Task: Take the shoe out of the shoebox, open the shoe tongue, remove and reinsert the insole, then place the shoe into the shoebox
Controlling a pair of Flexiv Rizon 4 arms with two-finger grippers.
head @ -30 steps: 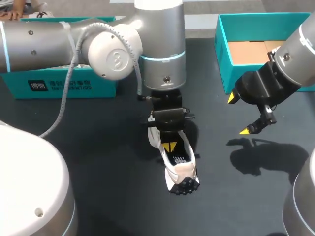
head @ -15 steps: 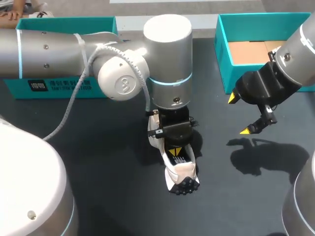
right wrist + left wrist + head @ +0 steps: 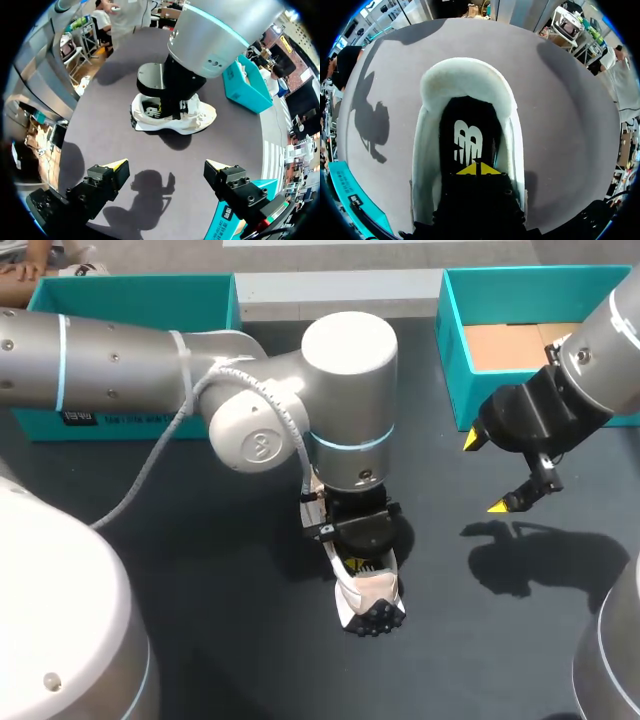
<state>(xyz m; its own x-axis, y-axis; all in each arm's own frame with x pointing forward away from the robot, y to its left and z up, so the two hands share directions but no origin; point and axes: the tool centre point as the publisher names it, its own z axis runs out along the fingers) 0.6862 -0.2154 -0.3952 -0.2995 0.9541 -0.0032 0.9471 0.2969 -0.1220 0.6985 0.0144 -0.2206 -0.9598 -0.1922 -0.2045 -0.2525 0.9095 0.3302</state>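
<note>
1. The left arm (image 3: 345, 390) covers most of the shoe (image 3: 372, 602), which sits in the middle of the surface (image 3: 230, 630). From above, only the shoe's end nearest the robot shows.
2. The left fingers (image 3: 479, 169) are closed tip to tip inside the shoe, over the black insole (image 3: 467, 130). I cannot tell whether they pinch it.
3. The right fingers (image 3: 486, 470) hang spread wide and empty, in front of the shoebox (image 3: 452, 340).
4. Since a second ago the left arm has sunk lower over the shoe, while the right fingers have not moved.

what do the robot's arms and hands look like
Both arms are thick silver cylinders with rounded joint caps. The left arm has a light-blue ring and a grey braided cable along it; the right arm has a light-blue ring too. The left hand and right hand are black, with yellow wedge-shaped fingertips.
</note>
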